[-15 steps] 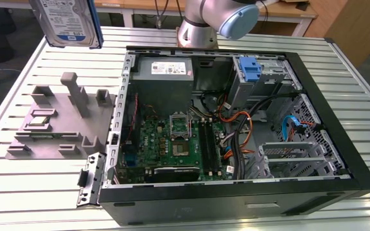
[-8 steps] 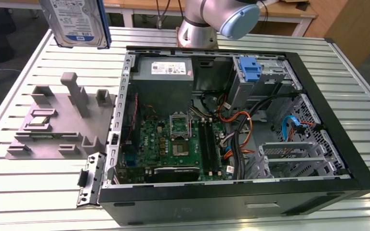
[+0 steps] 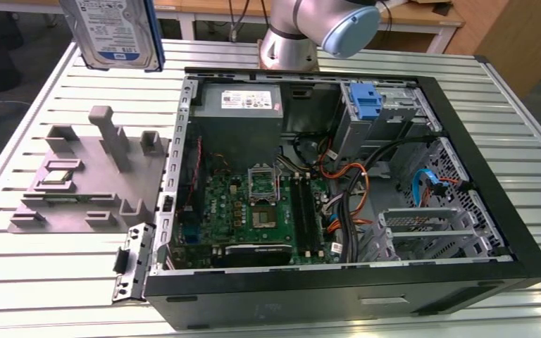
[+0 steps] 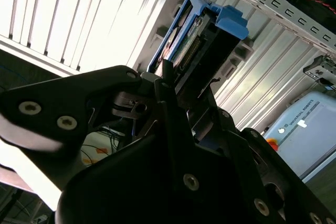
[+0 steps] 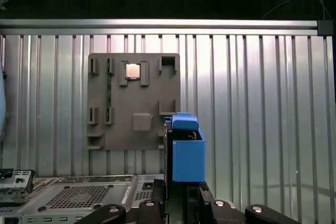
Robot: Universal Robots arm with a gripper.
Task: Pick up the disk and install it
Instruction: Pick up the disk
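End effector clamps the disk — held aloft.

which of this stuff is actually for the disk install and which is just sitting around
For the job: the disk, held in the gripper; the open computer case.
Lying about: grey fixture tray; chip on it; power supply; blue bracket in the case.
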